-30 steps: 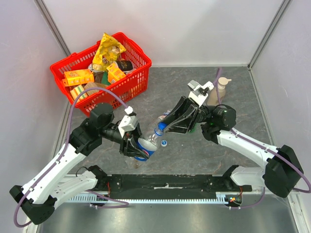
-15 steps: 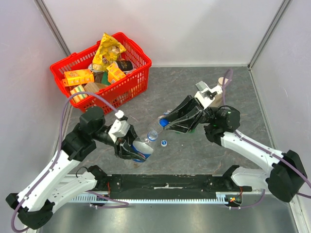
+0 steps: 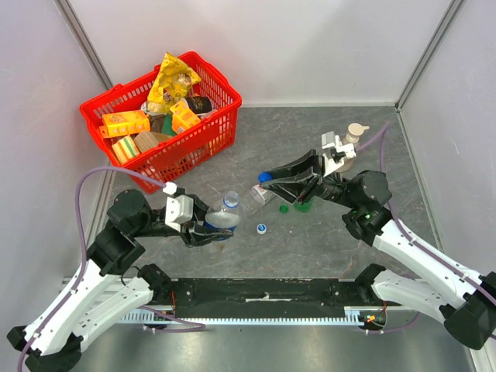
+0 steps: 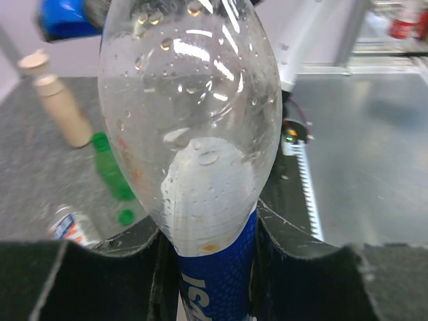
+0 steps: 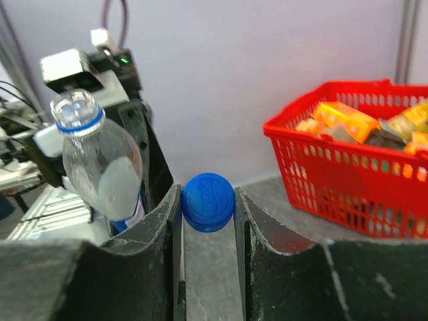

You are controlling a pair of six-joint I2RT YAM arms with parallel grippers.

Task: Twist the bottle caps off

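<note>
The cola bottle (image 4: 194, 134) is the biggest piece of the job. The left fingers (image 3: 203, 231) are clamped on its blue label, and it is held off the tabletop (image 3: 310, 240) with its neck bare and open. The clear bottle (image 4: 70, 223) and the green bottle (image 4: 110, 170) lie on their sides near the middle. A green cap (image 4: 125, 216) sits loose just beside the green bottle, and a blue cap (image 3: 262, 228) lies alone between the two arms. The right fingers (image 3: 270, 182) are narrowed onto the second blue cap (image 5: 208, 201), pinching it by its rim in the air, apart from the cola bottle's mouth.

By the look of it all three caps are off. What seems left is to set down this cap and the bottle.

A red basket (image 3: 198, 143) full of packets stands far left, well apart. A beige pump bottle (image 4: 63, 110) stands behind the right arm. Neither blocks a drop spot, though the lying bottles crowd the middle.
</note>
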